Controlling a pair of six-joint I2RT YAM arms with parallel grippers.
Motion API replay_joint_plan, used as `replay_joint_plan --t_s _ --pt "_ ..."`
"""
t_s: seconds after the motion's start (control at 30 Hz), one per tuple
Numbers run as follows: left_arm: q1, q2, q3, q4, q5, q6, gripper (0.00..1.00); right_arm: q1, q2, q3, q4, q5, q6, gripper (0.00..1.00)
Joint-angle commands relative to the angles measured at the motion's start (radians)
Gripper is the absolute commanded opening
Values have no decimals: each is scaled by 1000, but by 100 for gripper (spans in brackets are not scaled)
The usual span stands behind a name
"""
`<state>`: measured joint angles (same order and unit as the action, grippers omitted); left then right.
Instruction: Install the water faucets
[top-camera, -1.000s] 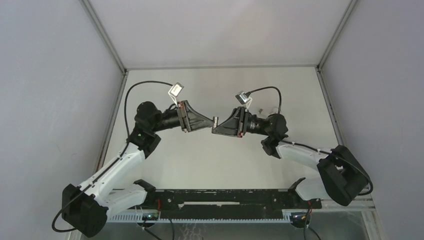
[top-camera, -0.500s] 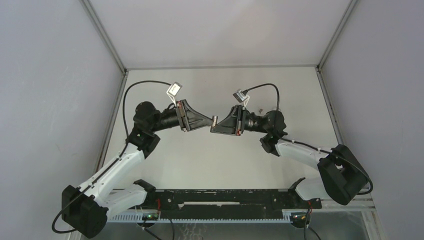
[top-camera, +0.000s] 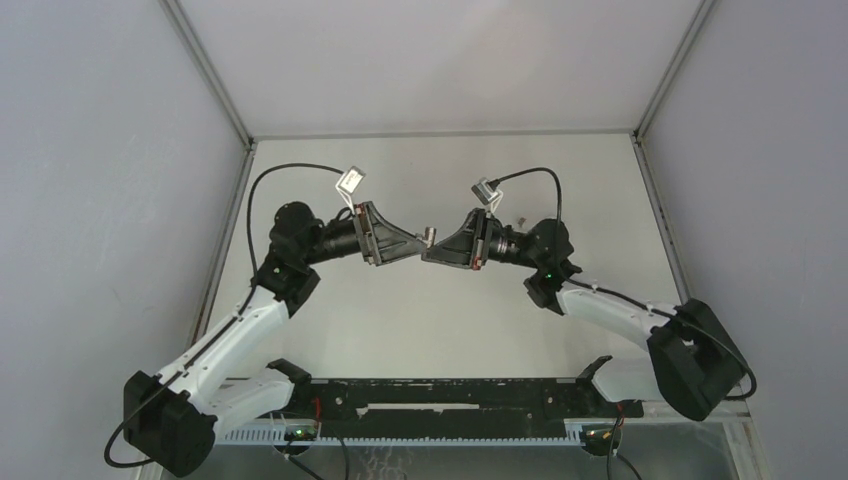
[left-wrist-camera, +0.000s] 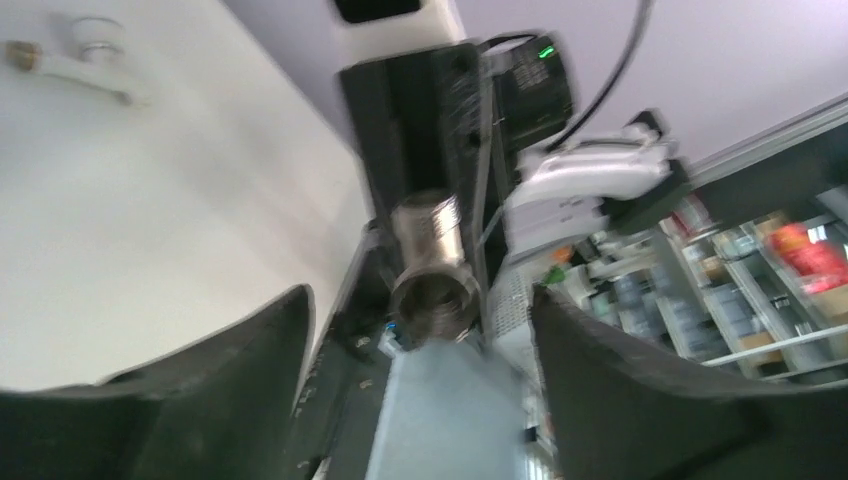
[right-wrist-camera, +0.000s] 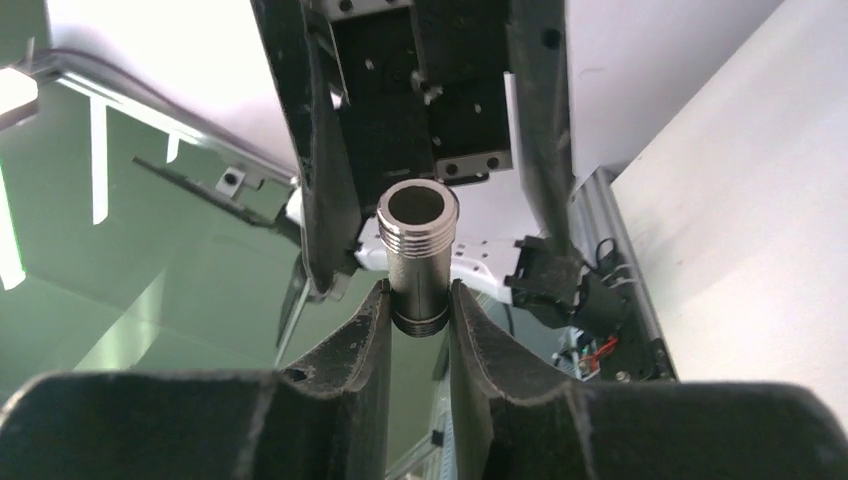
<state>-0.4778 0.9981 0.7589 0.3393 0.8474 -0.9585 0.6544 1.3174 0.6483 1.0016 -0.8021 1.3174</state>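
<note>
The metal fitting (top-camera: 428, 237) sits between the tips of the left gripper (top-camera: 414, 243) and right gripper (top-camera: 432, 252). A small part (top-camera: 519, 219) lies on the table (top-camera: 400, 320), right of the fitting.

White links (top-camera: 240, 330), black joints (top-camera: 295, 225); black cables (top-camera: 290, 168) loop behind the left end effector (top-camera: 416, 243) and right end effector (top-camera: 430, 254); perhaps a green light (top-camera: 547, 272).

1. I saw a pale table (top-camera: 440, 330) boxed in by plain grey walls (top-camera: 100, 200) on the left, right and far sides.
2. Metal frame strips (top-camera: 207, 75) ran along its corners.
3. Blurred stocked shelves (left-wrist-camera: 770, 290) showed outside the enclosure.
</note>
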Motion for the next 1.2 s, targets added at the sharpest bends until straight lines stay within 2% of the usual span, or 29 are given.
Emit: replay_joint_plan --t_s 0.0,0.17,0.23,0.3,0.37,0.43,0.5,0.57,0.67,0.87,1.0,1.17 --pt "22 -33 36 -197 -45 119 97 -3 -144 18 -275 162 -169 0" --pt "108 -69 22 -303 -60 157 100 -7 -262 75 -705 369 -373 0" --pt "183 -92 26 -408 -32 203 100 12 -246 157 -940 490 -480 0" --pt "261 -130 29 -528 -71 251 100 56 -174 273 -1226 660 -624 0" --pt "321 -156 71 -715 -198 336 100 91 -66 376 -1366 792 -673 0" --pt "335 -165 138 -907 -394 408 100 110 58 461 -1443 885 -672 0" --pt "335 -179 189 -1055 -564 430 100 144 233 587 -1563 1033 -671 0" --pt "334 -199 221 -1134 -701 425 100 163 387 734 -1680 1088 -674 0" --pt "335 -242 240 -1179 -800 428 100 169 572 895 -1776 1122 -656 0" --pt "335 -288 248 -1224 -824 451 100 151 808 1070 -1872 1114 -639 0" --pt "335 -300 226 -1226 -789 454 100 146 890 1146 -1918 1139 -645 0" --pt "334 -302 206 -1222 -756 451 100 123 898 1135 -1887 1083 -640 0"
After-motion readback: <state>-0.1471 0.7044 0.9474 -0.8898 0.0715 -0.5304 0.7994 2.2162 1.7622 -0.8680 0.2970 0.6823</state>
